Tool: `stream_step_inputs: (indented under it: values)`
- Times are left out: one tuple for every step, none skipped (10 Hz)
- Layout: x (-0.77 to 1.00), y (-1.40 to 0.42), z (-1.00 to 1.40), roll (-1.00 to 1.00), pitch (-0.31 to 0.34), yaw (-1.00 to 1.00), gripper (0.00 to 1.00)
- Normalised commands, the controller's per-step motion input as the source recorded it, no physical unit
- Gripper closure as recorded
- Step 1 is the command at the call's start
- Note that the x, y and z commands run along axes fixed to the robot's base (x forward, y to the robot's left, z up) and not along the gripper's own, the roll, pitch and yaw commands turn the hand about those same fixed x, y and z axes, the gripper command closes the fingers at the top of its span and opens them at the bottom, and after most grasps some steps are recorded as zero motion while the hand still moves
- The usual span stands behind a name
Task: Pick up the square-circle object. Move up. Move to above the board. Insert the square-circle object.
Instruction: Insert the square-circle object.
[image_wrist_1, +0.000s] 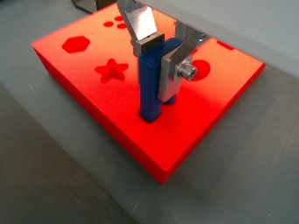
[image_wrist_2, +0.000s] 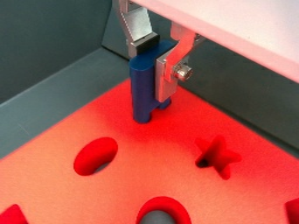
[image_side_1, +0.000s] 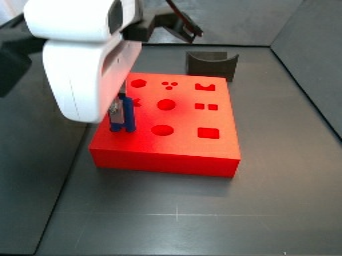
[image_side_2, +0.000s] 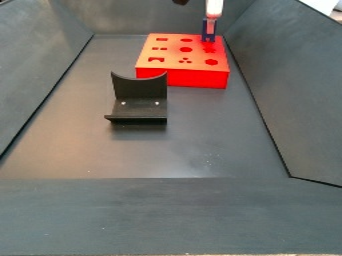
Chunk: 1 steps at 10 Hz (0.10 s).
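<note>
I have the pincer (image_wrist_1: 160, 54) clamped on the square-circle object (image_wrist_1: 155, 83), holding it upright (so it can drop straight in), lower end touching the board (image_wrist_1: 100, 96) near its edge.

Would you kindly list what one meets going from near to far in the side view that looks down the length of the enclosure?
Dark grey curved holder → red board → gripper holding the blue peg at the board's far right edge.

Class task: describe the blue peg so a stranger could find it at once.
Find the red board with shaped holes. The gripper stands over it, holding the blue peg upright, its foot at the board's top. It is the only blue thing there.
</note>
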Motion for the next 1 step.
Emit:
stream_step_inputs:
  values:
    - [0.0, 0.0, 0.0, 0.0, 0.0, 0.0, 1.0]
